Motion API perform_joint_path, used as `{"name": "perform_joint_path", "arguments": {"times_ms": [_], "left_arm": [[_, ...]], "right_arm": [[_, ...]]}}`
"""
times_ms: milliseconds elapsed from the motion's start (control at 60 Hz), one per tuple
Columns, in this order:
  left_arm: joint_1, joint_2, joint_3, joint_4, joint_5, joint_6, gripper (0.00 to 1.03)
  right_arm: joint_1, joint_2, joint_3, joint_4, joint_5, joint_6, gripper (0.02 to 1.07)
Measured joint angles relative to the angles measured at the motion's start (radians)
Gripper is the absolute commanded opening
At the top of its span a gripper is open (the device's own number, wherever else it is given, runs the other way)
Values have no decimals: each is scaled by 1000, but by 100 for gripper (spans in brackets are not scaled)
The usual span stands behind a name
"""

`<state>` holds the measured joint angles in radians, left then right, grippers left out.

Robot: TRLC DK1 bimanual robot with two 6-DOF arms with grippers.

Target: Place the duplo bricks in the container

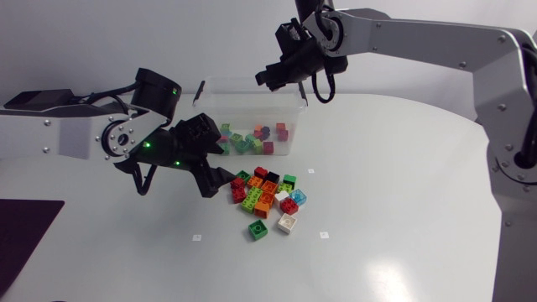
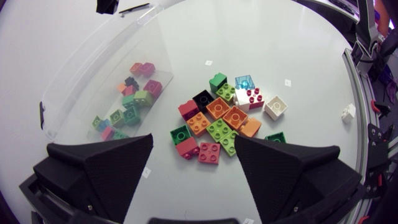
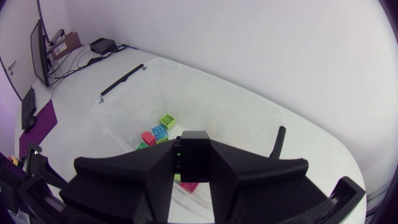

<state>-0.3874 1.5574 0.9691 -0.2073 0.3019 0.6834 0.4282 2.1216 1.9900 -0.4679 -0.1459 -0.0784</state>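
White table (image 1: 403, 210) carries all items. Left pincer (image 2: 194, 142) hangs wide open and empty, with the loose brick pile (image 2: 224, 115) just ahead of it, presumably lined up for a pick. Right pincer (image 3: 194, 158) is clamped on what appears to be a black brick (image 3: 194, 144) above the container (image 3: 124, 93), likely for release. Its fingers hide the bricks directly beneath.

Silver-grey links (image 1: 419, 29), black joints (image 1: 156, 89); green lights (image 1: 144, 148) on left arm (image 1: 71, 134)
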Motion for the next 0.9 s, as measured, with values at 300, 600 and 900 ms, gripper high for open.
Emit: {"name": "perform_joint_path", "arguments": {"times_ms": [300,600,900], "left_arm": [[-1,158,8,31,-36,24,90],[-19,308,161,16,-129,-156,90],[-65,408,317,-118,-208,-268,84]], "right_arm": [[-4,155,226,-39,19,1,99],[-4,96,144,-50,23,4,102],[-11,-192,-202,27,22,4,102]]}}
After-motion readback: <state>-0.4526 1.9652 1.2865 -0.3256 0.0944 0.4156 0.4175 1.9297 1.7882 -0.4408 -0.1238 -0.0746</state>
